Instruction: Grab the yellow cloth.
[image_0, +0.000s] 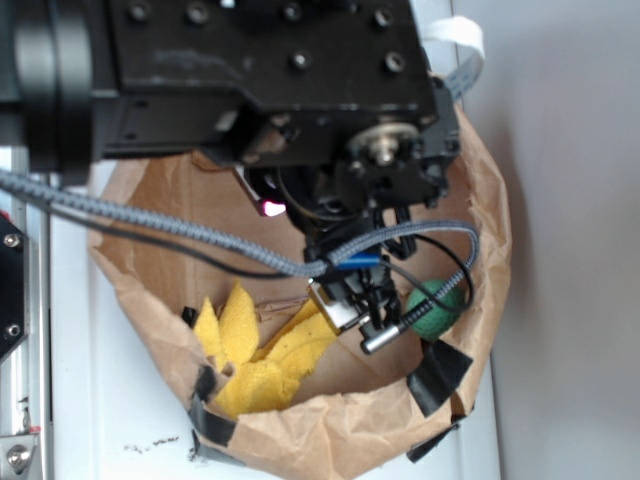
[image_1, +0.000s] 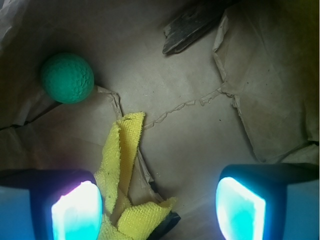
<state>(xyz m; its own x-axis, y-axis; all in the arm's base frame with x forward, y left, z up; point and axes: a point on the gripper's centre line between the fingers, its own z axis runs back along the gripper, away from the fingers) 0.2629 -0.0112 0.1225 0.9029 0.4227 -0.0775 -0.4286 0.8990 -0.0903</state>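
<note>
I'm hanging over the white tabletop (image_0: 90, 400), my black arm body (image_0: 250, 70) filling the top of the exterior view. Below it sits the brown paper bag (image_0: 330, 440), walls rolled down and crumpled, black tape (image_0: 440, 375) patching its rim. My claw (image_0: 365, 300) is down inside the bag, spread wide: in the wrist view the two glowing pads (image_1: 77, 212) stand well apart with bare paper floor between them.

The yellow cloth (image_1: 122, 170) lies on the bag floor, mostly by my left-hand pad in the wrist view, one pointed fold reaching up toward the middle, its lower part bunched just beside that pad. From the exterior view the cloth (image_0: 250, 355) sits against the near-left bag wall, beside the claw rather than between the pads.

Open floor runs right of the cloth up to the creased wall. The green ball (image_1: 67, 78) rests well apart from the cloth, near the bag's right wall in the exterior view.
</note>
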